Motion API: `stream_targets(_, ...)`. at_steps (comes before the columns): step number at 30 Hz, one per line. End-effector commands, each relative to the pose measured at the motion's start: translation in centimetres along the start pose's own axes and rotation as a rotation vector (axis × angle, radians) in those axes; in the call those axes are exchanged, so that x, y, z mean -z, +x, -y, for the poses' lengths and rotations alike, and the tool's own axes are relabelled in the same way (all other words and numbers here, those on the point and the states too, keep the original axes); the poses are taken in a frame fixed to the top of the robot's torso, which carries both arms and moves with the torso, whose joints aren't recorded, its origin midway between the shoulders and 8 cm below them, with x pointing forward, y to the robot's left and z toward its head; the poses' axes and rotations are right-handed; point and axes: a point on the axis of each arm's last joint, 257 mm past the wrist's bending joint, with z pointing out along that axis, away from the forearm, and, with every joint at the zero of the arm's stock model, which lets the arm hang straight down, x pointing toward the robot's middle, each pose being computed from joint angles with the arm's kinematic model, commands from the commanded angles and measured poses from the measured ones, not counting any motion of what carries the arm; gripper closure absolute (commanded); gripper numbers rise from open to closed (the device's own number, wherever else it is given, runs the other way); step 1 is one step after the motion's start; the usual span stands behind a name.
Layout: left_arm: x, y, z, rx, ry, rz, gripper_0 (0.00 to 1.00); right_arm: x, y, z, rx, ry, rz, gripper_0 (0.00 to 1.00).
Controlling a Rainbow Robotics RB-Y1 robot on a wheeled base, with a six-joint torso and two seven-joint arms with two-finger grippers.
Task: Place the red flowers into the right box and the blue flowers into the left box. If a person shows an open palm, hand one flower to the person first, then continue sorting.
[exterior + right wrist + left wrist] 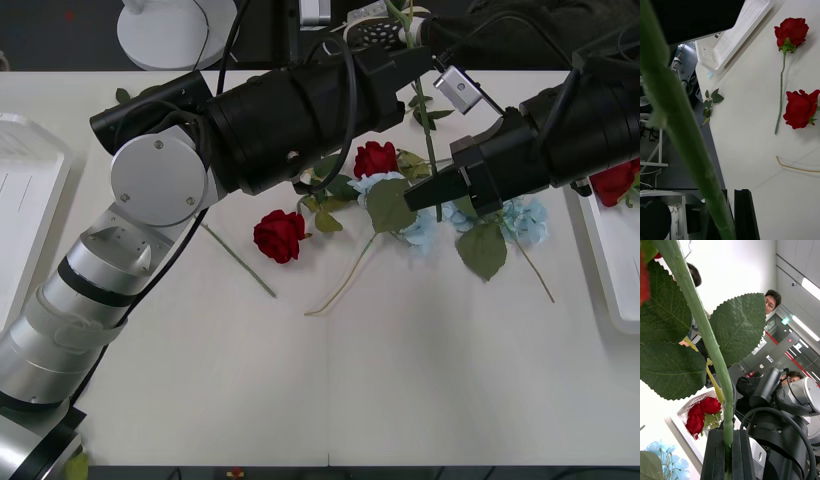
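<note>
green stem [711, 348], left jaws clamped, no writing

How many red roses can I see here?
At least 5. One rose lies on the table, another beside the blue flowers, at least two more in the right box, another's stem in the left gripper. The arms may hide more.

A smooth white rectangular table [300, 390] fills most of the front view. At its far edge stands a round white plastic lamp base [175, 30] on a dark floor. In the right wrist view, a small loose sprig of green leaves [710, 102] lies at the table edge, near a white metal-framed stand [655, 157] on the grey floor beyond.
</note>
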Motion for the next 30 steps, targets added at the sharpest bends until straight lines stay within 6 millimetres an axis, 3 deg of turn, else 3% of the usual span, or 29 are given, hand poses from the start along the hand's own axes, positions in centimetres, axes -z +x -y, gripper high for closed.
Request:
stream_targets(1,-0.6,-0.1,1.8,0.055,0.038,0.016,0.18,-0.4,-0.9,-1.0,-0.001,-0.011,0.021,1.0)
stream_targets(2,-0.6,-0.1,1.8,0.055,0.038,0.016,0.0,-0.4,-1.0,-1.0,-0.002,-0.01,0.022,1.0)
stream_targets(19,-0.6,-0.1,1.8,0.055,0.038,0.016,0.0,0.4,-1.0,-0.5,-0.022,0.016,0.025,1.0)
stream_targets(24,-0.6,-0.1,1.8,0.055,0.038,0.016,0.0,1.5,0.2,1.3,-0.025,0.093,-0.026,1.0)
stream_targets(27,-0.2,0.2,0.7,0.063,0.014,0.013,0.0,2.1,1.0,2.0,-0.05,0.127,-0.055,1.0)
stream_targets(30,1.4,-1.5,-0.5,0.071,-0.003,0.018,0.0,4.7,3.0,4.2,-0.118,0.242,-0.13,1.0)
